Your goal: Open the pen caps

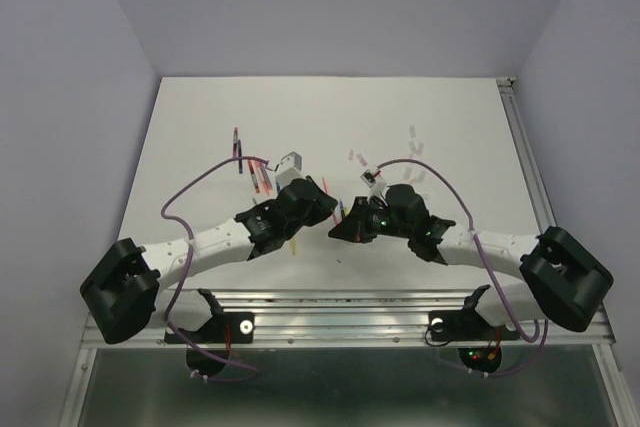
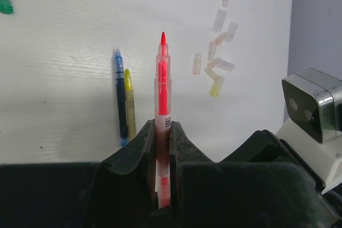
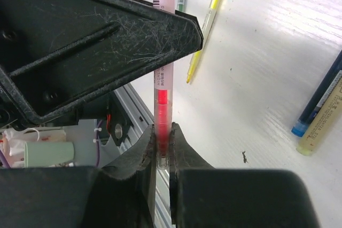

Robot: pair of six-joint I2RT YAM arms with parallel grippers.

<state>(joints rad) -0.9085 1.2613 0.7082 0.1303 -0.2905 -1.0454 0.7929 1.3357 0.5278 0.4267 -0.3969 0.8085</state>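
the left gripper [image 2: 163,132] and right gripper [image 3: 162,137] both squeeze one red pen [image 2: 163,84]. its bare tip points straight away from the left gripper, toward loose pen caps [image 2: 216,85].

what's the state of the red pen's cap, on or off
Off: the red pen held in the left gripper ends in a bare pointed tip, with nothing covering it.

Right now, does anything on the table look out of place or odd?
Nothing looks damaged. The thin red marker pen shows a bare tip, yet the left pincer and right pincer both clamp it. Beyond it, pale short caps lie scattered loose.
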